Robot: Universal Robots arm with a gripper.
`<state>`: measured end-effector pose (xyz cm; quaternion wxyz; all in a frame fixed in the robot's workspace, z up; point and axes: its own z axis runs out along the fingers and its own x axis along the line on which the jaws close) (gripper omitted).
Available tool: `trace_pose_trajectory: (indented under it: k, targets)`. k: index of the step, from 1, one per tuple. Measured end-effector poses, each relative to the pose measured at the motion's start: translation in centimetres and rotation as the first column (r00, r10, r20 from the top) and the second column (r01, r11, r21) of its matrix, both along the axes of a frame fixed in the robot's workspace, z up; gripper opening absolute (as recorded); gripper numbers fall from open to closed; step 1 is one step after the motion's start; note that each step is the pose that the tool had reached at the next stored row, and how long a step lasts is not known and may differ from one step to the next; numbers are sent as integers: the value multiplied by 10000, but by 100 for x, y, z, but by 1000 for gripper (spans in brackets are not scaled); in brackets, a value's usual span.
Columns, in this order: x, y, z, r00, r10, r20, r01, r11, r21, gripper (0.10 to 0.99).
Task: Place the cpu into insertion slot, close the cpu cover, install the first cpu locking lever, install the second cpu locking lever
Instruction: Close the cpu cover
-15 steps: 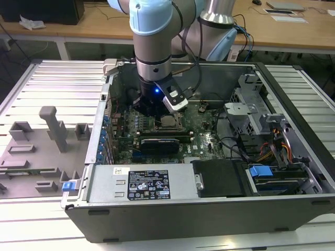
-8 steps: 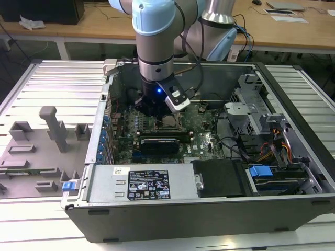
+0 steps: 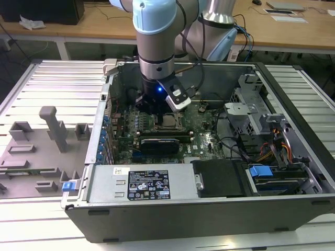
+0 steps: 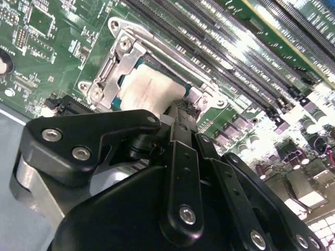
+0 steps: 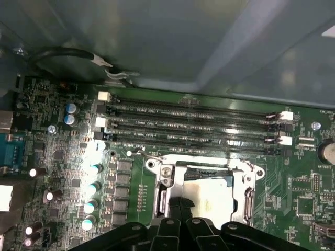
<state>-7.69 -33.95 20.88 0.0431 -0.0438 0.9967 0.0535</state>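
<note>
Jaws look closed together, low over the green motherboard point(image 3: 201, 137) in the middle of the exterior view. On it the thin silvery square-frame cpu cover point(image 5: 166, 175) lies around the silver-topped square cpu point(image 5: 209, 197), just beside the jaws.
</note>
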Motion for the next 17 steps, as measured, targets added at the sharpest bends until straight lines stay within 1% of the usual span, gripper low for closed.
trace_pose_trajectory:
  k: [1,2,3,5,7,10,17]
  targets:
    - [1,0,0,10000,1,2,-1,9999,162,106]
    - [0,0,0,10000,0,3,0,9996,279,106]
    - [0,0,-2,10000,0,2,0,9991,435,106]
    - [11,0,-20,10000,0,3,0,9978,666,106]
    - [15,0,-29,10000,-1,4,0,9969,781,106]
    - [32,0,-33,10000,0,2,0,9967,807,106]
    - [175,0,-33,10000,-1,2,1,9967,812,106]
